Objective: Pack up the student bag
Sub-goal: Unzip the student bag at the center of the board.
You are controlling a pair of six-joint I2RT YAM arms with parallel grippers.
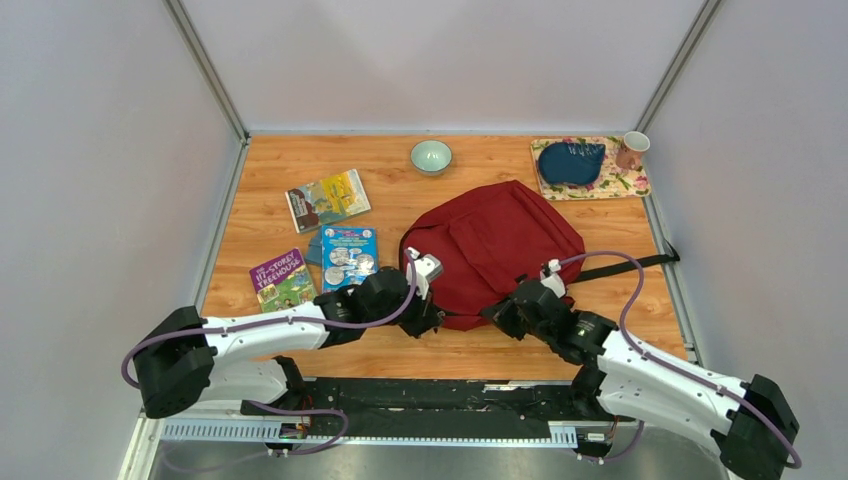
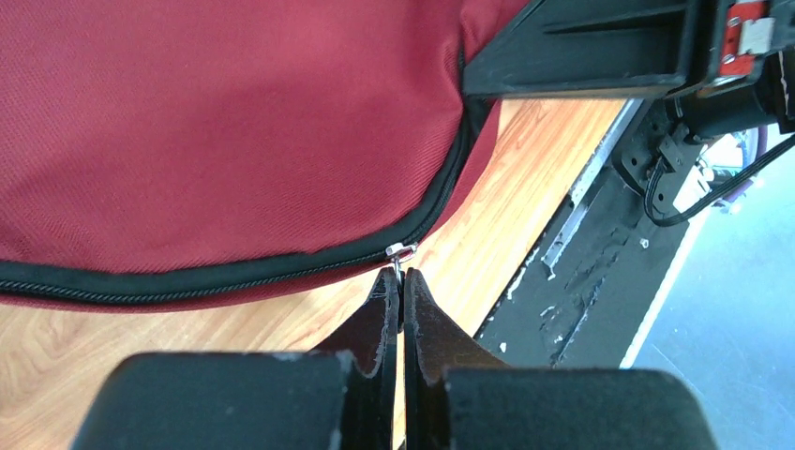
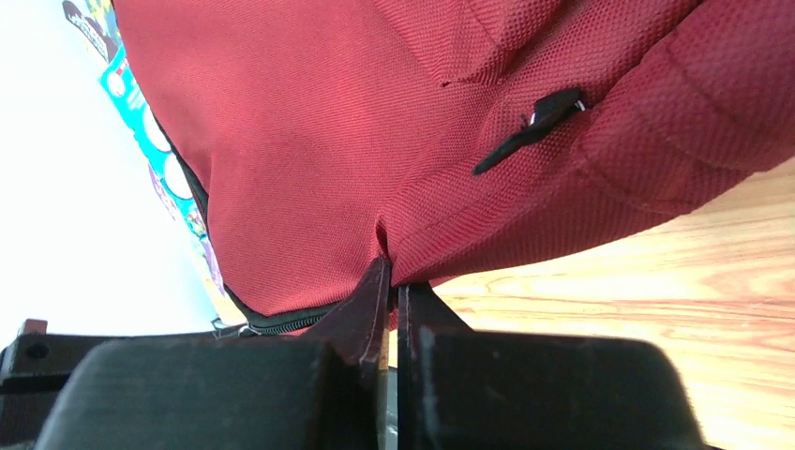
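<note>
Clamped shut at the left gripper [image 2: 401, 281], pinching the silver zipper pull [image 2: 401, 250] right at its tips. Closed too at the right gripper [image 3: 392, 272], nipping a pucker of the red student bag [image 3: 309, 141], spread just ahead of both claws.

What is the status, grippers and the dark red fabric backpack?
Left gripper shut on small metal zipper pull. Right gripper shut on near edge of dark red fabric backpack. Nothing blocking.
</note>
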